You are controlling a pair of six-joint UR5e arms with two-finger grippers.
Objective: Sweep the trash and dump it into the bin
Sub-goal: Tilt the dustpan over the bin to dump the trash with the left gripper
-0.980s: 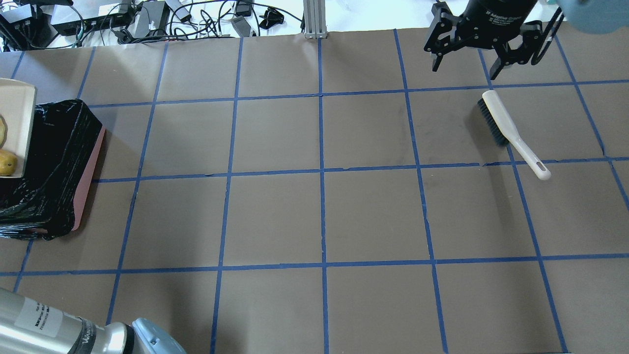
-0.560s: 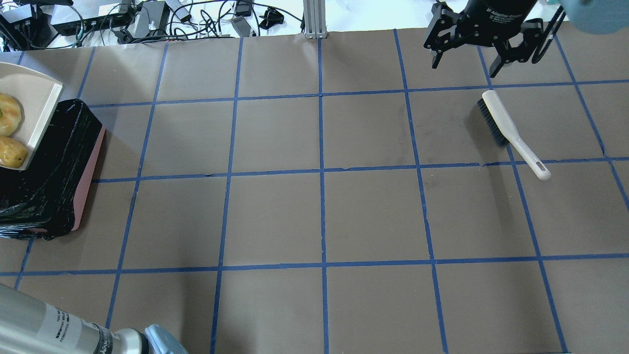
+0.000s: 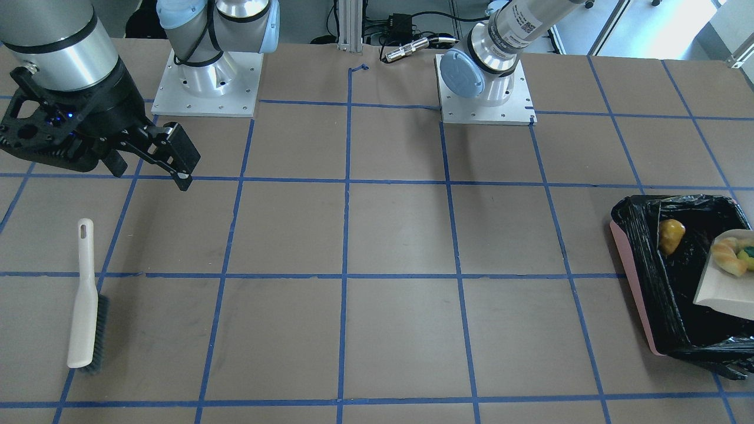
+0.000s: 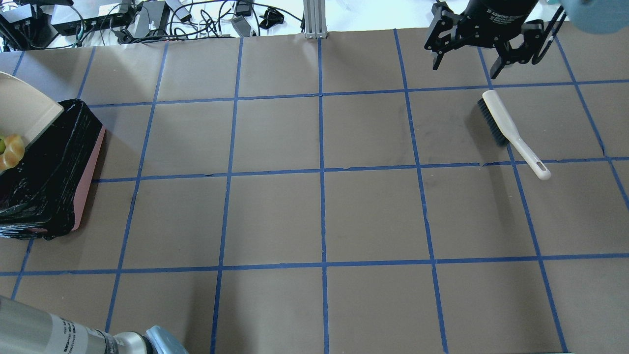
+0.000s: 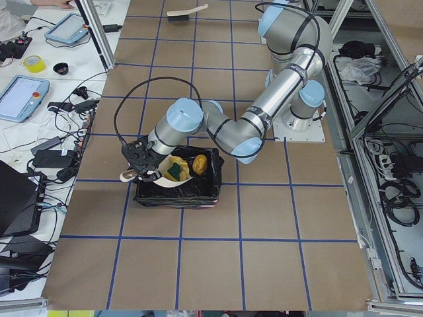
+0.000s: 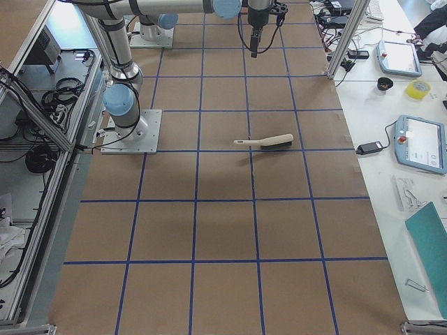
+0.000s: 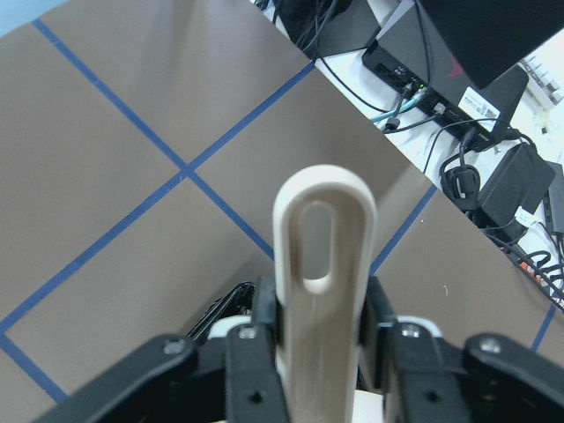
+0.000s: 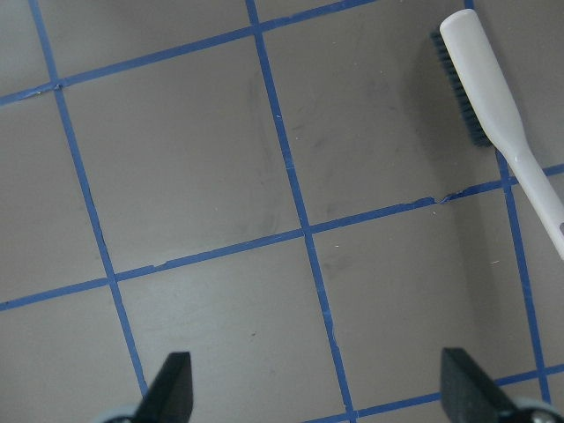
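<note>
My left gripper [image 7: 322,308] is shut on the handle of the beige dustpan [image 3: 724,288] and holds it tilted over the bin [image 3: 630,265], a pink-sided box lined with black plastic. The golden-brown potato-like lump [image 3: 671,235] lies inside the bin. The tan croissant piece [image 3: 727,257] and the sponge [image 3: 748,254] sit on the pan's lower edge. In the overhead view the croissant [image 4: 12,150] shows at the left edge over the bin [image 4: 88,167]. My right gripper [image 4: 466,64] is open and empty, hovering above the table.
The beige hand brush [image 4: 506,130] with dark bristles lies on the table just below my right gripper; it also shows in the right wrist view [image 8: 493,97]. Cables and power supplies [image 4: 123,19] lie beyond the table's far edge.
The dustpan has tipped further over the bin. The potato-like lump has left the pan. The croissant has slid toward the pan's lip. The right arm has barely moved.
</note>
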